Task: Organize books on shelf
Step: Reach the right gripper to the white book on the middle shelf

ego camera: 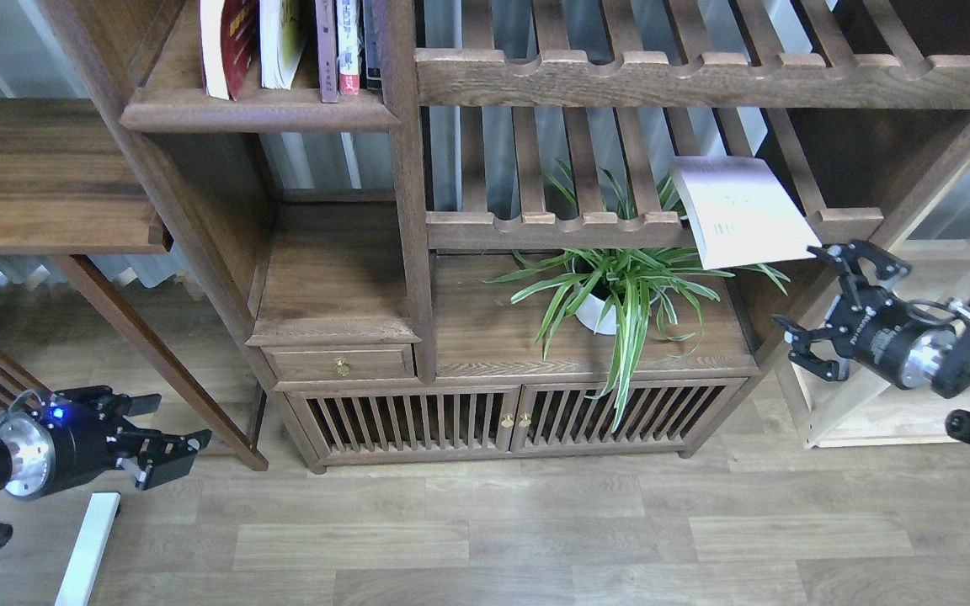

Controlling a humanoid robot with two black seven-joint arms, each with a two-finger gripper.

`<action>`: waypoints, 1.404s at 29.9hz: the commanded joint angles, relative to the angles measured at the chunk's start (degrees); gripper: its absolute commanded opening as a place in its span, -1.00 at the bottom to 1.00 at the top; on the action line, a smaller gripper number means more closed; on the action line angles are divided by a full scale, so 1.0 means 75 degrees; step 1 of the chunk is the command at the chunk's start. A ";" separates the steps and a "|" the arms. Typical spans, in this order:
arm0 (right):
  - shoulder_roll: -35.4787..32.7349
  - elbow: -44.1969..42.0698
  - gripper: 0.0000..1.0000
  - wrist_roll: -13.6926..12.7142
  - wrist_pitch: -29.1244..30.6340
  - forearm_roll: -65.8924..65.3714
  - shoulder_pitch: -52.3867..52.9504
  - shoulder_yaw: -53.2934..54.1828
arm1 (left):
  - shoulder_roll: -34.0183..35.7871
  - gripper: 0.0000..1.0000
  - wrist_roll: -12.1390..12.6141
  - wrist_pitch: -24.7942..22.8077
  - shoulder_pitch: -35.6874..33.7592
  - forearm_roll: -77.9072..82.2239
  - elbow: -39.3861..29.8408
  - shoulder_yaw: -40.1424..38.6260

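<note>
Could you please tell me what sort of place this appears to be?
Probably a living room or study: a dark wooden bookcase holding books, a potted plant on its cabinet, and wood-look flooring.

Several books (pixel 253 42) stood on the shelf (pixel 258 111), up and left of the potted plant (pixel 620 295). Another book (pixel 738 210) lay on the slatted rack (pixel 552 229) directly above the plant, overhanging its front rail.

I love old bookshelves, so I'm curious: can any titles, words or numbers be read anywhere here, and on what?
None can be read.
Lavender-white book: barcode and faint print, too small.
Red book: cover marks, blurred.
White-red spine: characters, too small.
</note>
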 commanded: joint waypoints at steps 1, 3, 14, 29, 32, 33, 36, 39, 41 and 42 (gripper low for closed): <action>0.0439 -0.0456 0.93 0.0000 0.0001 0.0011 0.0019 -0.0002 | 0.0081 0.71 -0.0016 -0.0034 0.0011 -0.0019 0.0000 -0.0010; 0.0650 -0.0655 0.93 0.0000 0.0001 0.0022 0.0089 -0.0026 | 0.0093 0.72 -0.0027 -0.0034 0.0081 -0.0008 0.0011 -0.0010; 0.1365 -0.1968 0.93 0.0000 0.0001 0.0034 0.0359 -0.0014 | 0.0070 0.72 -0.0074 0.0001 0.0093 -0.0007 0.0058 -0.0080; 0.2314 -0.3351 0.82 0.0000 0.0001 0.0023 0.0371 -0.0014 | 0.0046 0.72 -0.0098 0.0001 0.0093 -0.0007 0.0223 -0.0162; 0.2432 -0.3539 0.82 0.0000 0.0001 0.0023 0.0313 -0.0026 | 0.0046 0.72 -0.0098 0.0001 0.0093 -0.0007 0.0234 -0.0209; 0.2444 -0.3597 0.82 0.0000 0.0001 0.0022 0.0277 -0.0037 | 0.0035 0.72 -0.0098 0.0001 0.0093 -0.0007 0.0246 -0.0232; 0.2537 -0.3796 0.82 0.0000 0.0001 0.0022 0.0196 -0.0037 | 0.0000 0.72 -0.0098 0.0001 0.0093 -0.0007 0.0316 -0.0233; 0.2713 -0.4078 0.82 0.0000 0.0001 0.0034 0.0125 -0.0107 | -0.0012 0.72 -0.0098 0.0001 0.0093 -0.0007 0.0316 -0.0233; 0.2818 -0.4265 0.82 0.0000 0.0001 0.0057 0.0113 -0.0131 | -0.0024 0.72 -0.0097 0.0013 0.0093 -0.0007 0.0328 -0.0244; 0.2877 -0.4359 0.82 0.0000 0.0001 0.0069 0.0113 -0.0131 | -0.0047 0.72 -0.0098 0.0013 0.0093 -0.0007 0.0340 -0.0244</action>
